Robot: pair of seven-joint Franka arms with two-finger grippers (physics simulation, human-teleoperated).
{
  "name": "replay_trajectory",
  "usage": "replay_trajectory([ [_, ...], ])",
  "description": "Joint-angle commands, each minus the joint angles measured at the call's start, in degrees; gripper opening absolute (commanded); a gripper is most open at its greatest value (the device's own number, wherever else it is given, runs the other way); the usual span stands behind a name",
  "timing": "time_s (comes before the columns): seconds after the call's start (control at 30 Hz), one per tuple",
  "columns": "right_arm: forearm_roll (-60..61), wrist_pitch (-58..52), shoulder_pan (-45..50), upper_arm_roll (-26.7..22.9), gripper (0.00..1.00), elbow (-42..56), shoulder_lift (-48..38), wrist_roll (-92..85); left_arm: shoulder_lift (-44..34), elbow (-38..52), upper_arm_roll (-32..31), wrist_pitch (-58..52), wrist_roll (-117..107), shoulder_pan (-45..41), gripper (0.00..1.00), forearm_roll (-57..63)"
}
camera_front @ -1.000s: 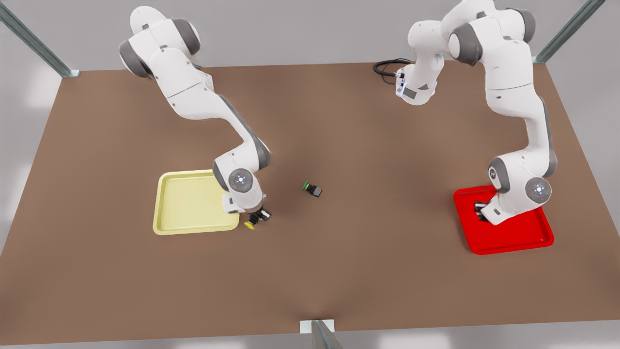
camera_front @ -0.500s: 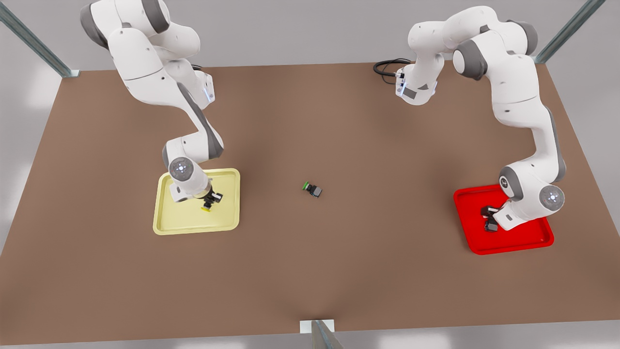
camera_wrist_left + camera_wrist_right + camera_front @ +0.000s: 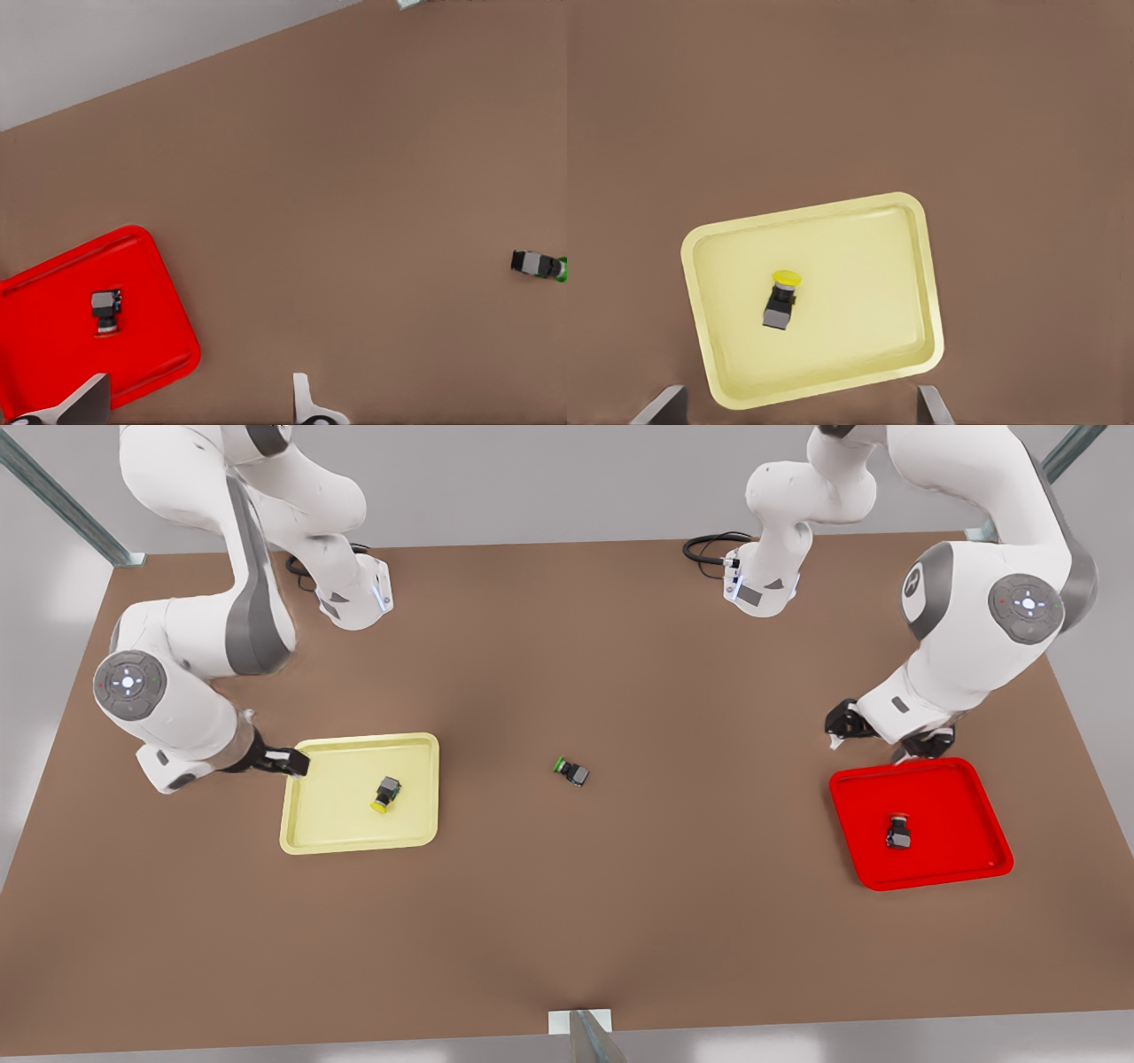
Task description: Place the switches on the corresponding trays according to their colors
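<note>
Both hands have released and risen: right hand [image 3: 288, 762], spread, beside yellow tray [image 3: 310, 841] holding yellow switch [image 3: 385, 794]; left hand [image 3: 873, 735], spread, beyond red tray [image 3: 983, 859] holding red switch [image 3: 899, 833]. Sorting appears complete.

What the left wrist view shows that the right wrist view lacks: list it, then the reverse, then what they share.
Left wrist view, not the right: the red tray holding the red-capped switch, and the green-capped switch lying on bare table. Right wrist view, not the left: the yellow tray holding the yellow-capped switch. Both: the brown table, and the view's own gripper, left gripper and right gripper, open and empty above its tray's edge.
</note>
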Motion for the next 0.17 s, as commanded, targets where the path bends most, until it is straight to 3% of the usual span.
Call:
replay_trajectory([
  [0.0,0.01,-0.56,-0.01,-0.74,1.0,0.57,-0.58,-1.93,-0.03,0.46,-0.01,-0.21,0.04,0.01,1.0,3.41],
  [0.13,-0.08,-3.55,-2.12,-1.0,1.0,2.85,-0.84,-6.07,-0.03,0.64,0.08,-0.82,0.04,0.01,1.0,3.77],
])
